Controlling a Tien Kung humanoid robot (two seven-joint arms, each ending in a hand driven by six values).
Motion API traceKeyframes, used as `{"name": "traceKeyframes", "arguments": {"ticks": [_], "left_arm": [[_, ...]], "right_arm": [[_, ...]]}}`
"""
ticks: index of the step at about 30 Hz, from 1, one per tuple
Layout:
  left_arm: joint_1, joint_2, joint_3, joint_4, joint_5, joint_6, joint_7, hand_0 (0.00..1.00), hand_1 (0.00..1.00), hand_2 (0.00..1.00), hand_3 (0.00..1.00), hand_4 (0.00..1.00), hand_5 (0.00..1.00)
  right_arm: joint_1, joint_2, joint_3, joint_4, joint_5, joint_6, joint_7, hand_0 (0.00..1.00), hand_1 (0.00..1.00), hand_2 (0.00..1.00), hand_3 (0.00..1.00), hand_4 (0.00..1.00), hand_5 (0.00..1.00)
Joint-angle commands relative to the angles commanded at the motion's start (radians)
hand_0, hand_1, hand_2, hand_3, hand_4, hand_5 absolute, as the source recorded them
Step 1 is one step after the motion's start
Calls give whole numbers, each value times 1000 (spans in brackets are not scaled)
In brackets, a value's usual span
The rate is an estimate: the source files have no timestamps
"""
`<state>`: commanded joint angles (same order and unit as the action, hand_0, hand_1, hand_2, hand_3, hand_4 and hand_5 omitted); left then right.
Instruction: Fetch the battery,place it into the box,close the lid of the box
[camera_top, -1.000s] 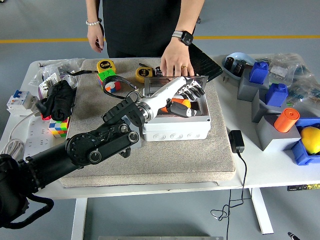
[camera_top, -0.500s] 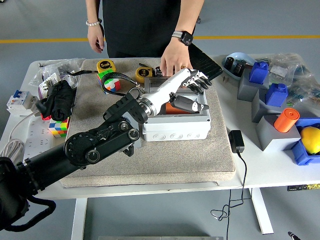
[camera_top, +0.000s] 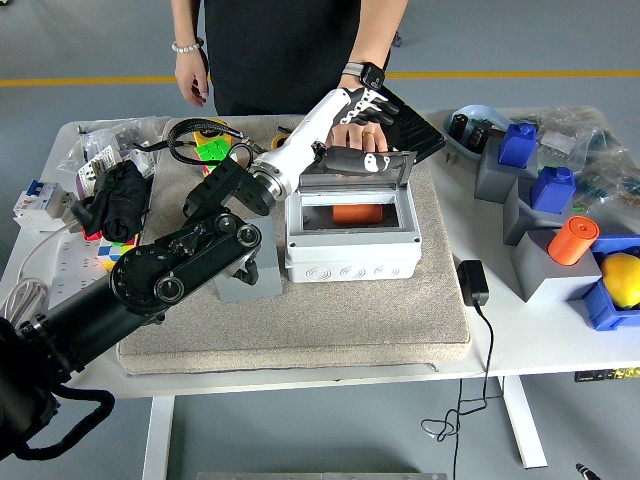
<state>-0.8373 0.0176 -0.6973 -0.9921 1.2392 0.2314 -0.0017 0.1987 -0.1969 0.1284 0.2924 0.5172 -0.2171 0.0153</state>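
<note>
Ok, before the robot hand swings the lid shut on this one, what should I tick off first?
1. Battery lies inside the box: ok.
2. Lid raised at the box's far edge, not yet closed: ok.
3. Left robot hand on the lid's top edge: not closed on it yet, whether it touches cannot tell.
4. Person's hand clear of the lid: not ok, it sits right behind it.
5. Nothing overhanging the box rim: ok as far as visible.
</note>
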Motion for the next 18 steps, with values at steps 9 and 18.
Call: {"name": "traceKeyframes", "arguments": {"ticks": [9, 18], "left_arm": [[17, 9, -15, 6, 54, -64, 126, 827, 811, 785, 773, 987, 298], [56, 21, -23, -82, 61, -97, 178, 768, 765, 739, 757, 989, 311]], "right_arm": [[0, 1, 3, 0, -2, 0, -1, 675, 647, 662, 552, 875, 438], [-3, 2, 4, 0, -2, -1, 0, 675, 647, 662, 552, 874, 438]]}}
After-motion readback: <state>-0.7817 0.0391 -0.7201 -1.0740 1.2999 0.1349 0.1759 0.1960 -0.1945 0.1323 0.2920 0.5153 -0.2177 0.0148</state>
